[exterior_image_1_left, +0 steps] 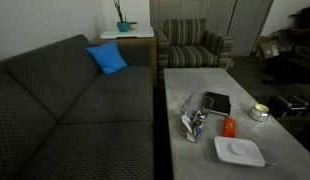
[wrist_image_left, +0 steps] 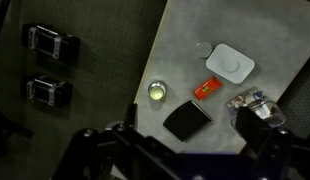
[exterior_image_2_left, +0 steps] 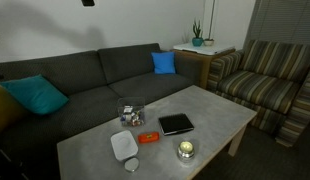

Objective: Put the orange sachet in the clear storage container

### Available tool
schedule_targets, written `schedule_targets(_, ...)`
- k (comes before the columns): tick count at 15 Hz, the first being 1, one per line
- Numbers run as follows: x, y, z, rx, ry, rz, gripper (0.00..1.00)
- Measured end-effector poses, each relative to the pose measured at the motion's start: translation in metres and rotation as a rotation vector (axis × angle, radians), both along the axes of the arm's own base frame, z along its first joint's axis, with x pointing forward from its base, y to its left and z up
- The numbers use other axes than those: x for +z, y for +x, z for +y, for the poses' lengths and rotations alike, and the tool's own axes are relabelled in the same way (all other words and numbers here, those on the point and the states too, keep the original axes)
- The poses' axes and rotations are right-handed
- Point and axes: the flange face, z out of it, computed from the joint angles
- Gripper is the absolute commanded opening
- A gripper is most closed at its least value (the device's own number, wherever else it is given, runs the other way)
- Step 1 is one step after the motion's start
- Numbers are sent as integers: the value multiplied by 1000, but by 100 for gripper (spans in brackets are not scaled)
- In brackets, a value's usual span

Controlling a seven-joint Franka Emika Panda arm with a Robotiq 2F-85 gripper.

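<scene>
The orange sachet [exterior_image_1_left: 229, 127] [exterior_image_2_left: 148, 137] [wrist_image_left: 205, 89] lies flat on the grey coffee table, between the white tray and the black notebook. The clear storage container [exterior_image_1_left: 193, 123] [exterior_image_2_left: 130, 113] [wrist_image_left: 253, 101] stands close by, with blue and white items inside. In the wrist view my gripper [wrist_image_left: 193, 132] hangs high above the table, over the black notebook. Its dark fingers are spread wide with nothing between them. The gripper shows only as a dark tip at the top edge of the second exterior view.
On the table [exterior_image_2_left: 215, 105] are a flat white tray [exterior_image_1_left: 239, 151] [exterior_image_2_left: 124, 146] [wrist_image_left: 235, 63], a black square notebook [exterior_image_1_left: 216, 102] [exterior_image_2_left: 176, 124] [wrist_image_left: 187, 120], a small glass jar [exterior_image_1_left: 258, 113] [exterior_image_2_left: 185, 150] [wrist_image_left: 157, 91] and a clear lid [wrist_image_left: 203, 47]. A grey sofa [exterior_image_1_left: 65, 110] runs along one side.
</scene>
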Motion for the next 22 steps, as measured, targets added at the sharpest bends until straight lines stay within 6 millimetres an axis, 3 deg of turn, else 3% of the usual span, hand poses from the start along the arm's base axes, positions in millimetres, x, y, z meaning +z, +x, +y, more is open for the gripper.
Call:
schedule_targets(3, -11, 4, 6, -149, 47, 18, 100)
schedule_targets(5, -28, 15, 21, -226, 87, 48, 100)
schedule_targets(9, -73, 48, 64, -244, 122, 76, 100)
schedule_targets(12, -117, 71, 81, -243, 152, 128, 100)
schedule_targets(14, -134, 81, 83, -247, 155, 150, 100)
schedule_targets(19, -138, 84, 84, -298, 136, 144, 100)
schedule_targets(22, -171, 90, 78, -406, 101, 120, 100)
